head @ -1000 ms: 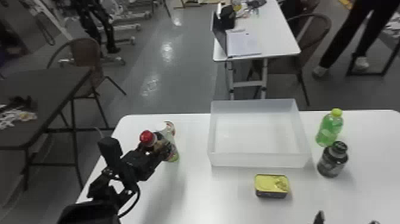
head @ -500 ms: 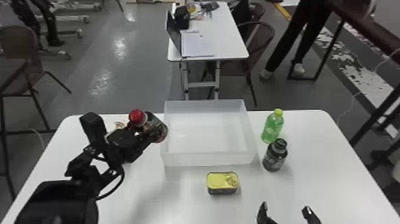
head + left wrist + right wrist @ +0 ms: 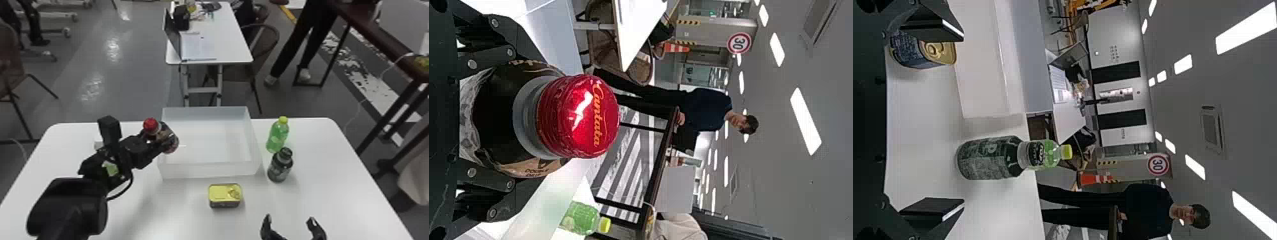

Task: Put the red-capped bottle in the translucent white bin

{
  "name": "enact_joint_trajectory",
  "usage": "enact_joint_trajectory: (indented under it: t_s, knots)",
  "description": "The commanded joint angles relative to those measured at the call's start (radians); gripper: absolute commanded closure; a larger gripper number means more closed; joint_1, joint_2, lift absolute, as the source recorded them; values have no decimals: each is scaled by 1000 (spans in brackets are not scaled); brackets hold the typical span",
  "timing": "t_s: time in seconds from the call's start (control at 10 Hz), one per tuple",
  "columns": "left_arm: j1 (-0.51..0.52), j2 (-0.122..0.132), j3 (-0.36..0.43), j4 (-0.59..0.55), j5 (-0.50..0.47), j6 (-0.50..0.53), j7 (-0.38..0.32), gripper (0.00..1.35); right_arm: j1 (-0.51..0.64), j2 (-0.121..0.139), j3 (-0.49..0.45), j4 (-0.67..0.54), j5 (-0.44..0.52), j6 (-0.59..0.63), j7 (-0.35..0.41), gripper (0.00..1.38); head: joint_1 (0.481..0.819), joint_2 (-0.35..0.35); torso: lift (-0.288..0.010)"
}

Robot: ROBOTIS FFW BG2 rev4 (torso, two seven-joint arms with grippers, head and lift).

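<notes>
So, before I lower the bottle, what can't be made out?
- Left wrist view: the base of the red-capped bottle, hidden by the left gripper.
- Head view: part of the white bin's left rim, behind that bottle.
- Head view: the right gripper's rear, cut off by the bottom edge.
- Right wrist view: the green bottle's lower part, behind the dark bottle.

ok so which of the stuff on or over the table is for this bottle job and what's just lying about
Part of the job:
- red-capped bottle, held in the left gripper
- translucent white bin, where it should go

Just lying about:
- green bottle, right of the bin
- dark bottle, nearer the robot
- yellow-topped tin, in front of the bin
</notes>
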Motion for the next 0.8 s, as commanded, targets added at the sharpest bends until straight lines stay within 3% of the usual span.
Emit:
enact_joint_trajectory:
  t_s: [0.0, 0.2, 0.5, 0.6, 0.7]
  knots:
    - [-71, -10, -22, 117, -6, -30, -6, 825, -2, 0, 0, 1, -2, 0, 0, 125, 695, -52, -17]
    - [-107, -25, -42, 186, -15, -23, -9, 822, -1, 1, 0, 4, -5, 0, 2, 125, 695, -60, -17]
    - [-98, -51, -25, 187, -37, -17, 0, 174, -1, 1, 0, 7, -10, 0, 4, 125, 695, -78, -17]
    - [-98, -51, -25, 187, -34, -20, 0, 99, -1, 0, 0, 7, -11, 0, 5, 125, 695, -82, -17]
    - [-93, -47, -25, 184, -20, -37, 0, 113, -1, 0, 0, 7, -11, 0, 5, 125, 695, -83, -17]
